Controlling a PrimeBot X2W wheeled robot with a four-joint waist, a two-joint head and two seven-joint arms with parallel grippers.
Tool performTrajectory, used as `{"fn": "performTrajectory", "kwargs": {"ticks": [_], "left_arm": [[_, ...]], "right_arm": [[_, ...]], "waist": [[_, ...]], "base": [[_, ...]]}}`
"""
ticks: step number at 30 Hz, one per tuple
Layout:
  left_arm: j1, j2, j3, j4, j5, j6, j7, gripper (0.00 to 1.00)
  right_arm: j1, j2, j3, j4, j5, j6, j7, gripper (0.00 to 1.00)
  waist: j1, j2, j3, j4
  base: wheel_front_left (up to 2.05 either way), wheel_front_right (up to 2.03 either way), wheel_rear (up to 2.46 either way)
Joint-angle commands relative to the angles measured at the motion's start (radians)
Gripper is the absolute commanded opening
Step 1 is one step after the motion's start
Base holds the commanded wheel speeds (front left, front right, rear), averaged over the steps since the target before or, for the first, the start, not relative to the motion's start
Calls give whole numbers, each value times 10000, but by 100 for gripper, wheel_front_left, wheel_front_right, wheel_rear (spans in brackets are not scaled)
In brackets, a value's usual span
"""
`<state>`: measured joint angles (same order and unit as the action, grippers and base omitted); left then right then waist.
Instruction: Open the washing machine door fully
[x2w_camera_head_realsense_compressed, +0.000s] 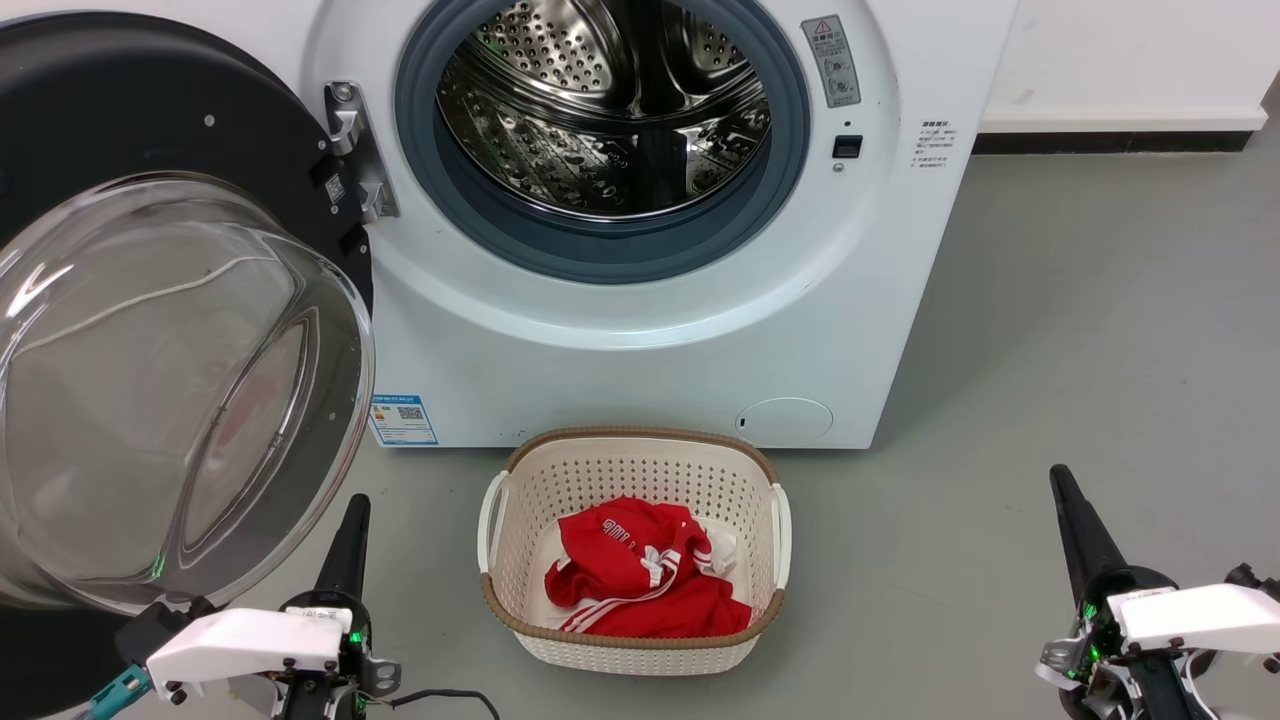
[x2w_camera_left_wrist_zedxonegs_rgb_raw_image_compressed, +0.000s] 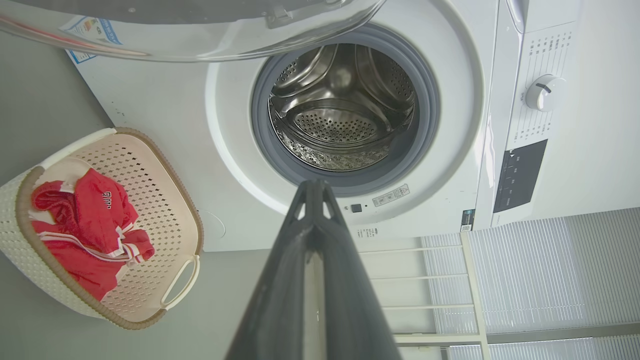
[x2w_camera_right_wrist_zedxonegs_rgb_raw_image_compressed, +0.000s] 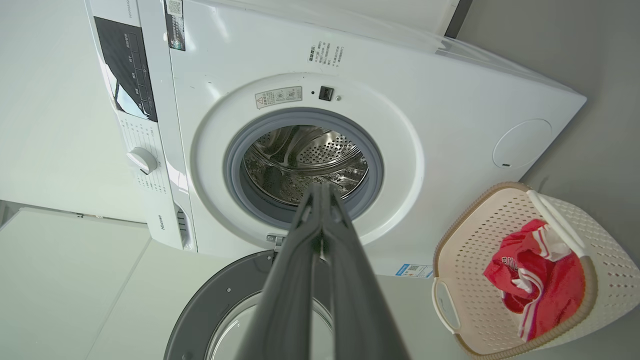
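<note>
Lifting the left jaws could knock the large round glossy black, glass-centred door (x2w_camera_head_realsense_compressed: 170, 380) and swing it back toward the big white front-loading washing machine (x2w_camera_head_realsense_compressed: 640, 340). We judge it hangs open left of the machine, perhaps short of full travel. Left jaws and right jaws are pressed together, empty. The door's far edge is cut off, hiding its angle.

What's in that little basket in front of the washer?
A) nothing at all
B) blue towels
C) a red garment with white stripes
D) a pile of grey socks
C: the basket holds a crumpled red garment with white stripes.
</note>
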<state>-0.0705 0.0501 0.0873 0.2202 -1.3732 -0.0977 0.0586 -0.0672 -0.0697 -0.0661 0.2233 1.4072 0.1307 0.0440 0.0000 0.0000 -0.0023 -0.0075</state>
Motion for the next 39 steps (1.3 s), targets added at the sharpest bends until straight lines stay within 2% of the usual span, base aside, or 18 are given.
{"fn": "performTrajectory", "kwargs": {"ticks": [1, 27, 39], "left_arm": [[-230, 15, 48, 1, -239, -88, 59, 0], [-437, 10, 295, 274, -2413, -360, 591, 0], [-434, 9, 295, 269, -2400, -355, 591, 0]], "right_arm": [[-217, -36, -35, -13, 248, 1, 52, 0], [-458, 18, -247, 217, 2276, 0, 541, 0], [-459, 47, -285, 217, 2229, 0, 552, 0]], "waist": [[0, 0, 2, 3], [0, 0, 54, 73], [0, 0, 55, 75]], "base": [[0, 0, 0], [0, 0, 0], [0, 0, 0]]}}
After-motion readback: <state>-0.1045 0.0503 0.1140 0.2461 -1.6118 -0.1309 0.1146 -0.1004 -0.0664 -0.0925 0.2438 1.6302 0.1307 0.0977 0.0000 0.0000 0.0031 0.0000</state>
